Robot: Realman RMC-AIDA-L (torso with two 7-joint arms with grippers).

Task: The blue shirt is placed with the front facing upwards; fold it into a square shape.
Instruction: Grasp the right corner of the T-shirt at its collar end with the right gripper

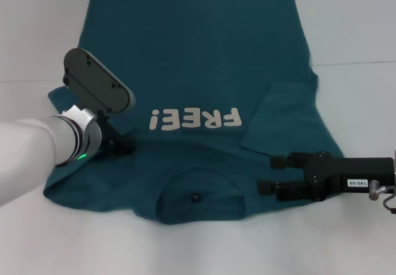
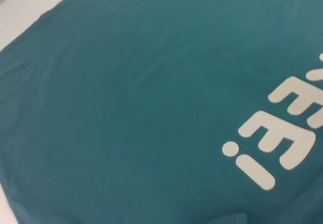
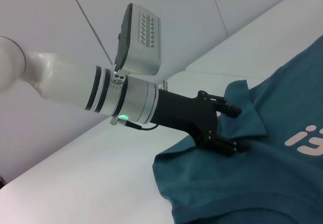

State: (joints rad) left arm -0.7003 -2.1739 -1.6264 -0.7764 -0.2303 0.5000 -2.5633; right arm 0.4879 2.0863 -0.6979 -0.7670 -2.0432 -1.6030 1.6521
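The blue shirt (image 1: 198,52) lies face up on the white table, its collar (image 1: 199,182) nearest me and its white "FREE!" lettering (image 1: 195,119) reading upside down. One sleeve (image 1: 281,117) is folded inward over the body on the right. My left gripper (image 1: 129,146) is low at the shirt's left sleeve. In the right wrist view the left gripper (image 3: 238,128) is open, with the sleeve's edge (image 3: 250,115) between its fingers. My right gripper (image 1: 271,174) hovers open over the shirt's near right shoulder. The left wrist view shows shirt cloth (image 2: 126,108) with some of the lettering, and a little of the table.
The white table (image 1: 359,27) extends around the shirt on all sides, with a seam line running across it at the back. A small dark neck tag (image 1: 196,196) sits inside the collar. A light wall stands behind the left arm in the right wrist view.
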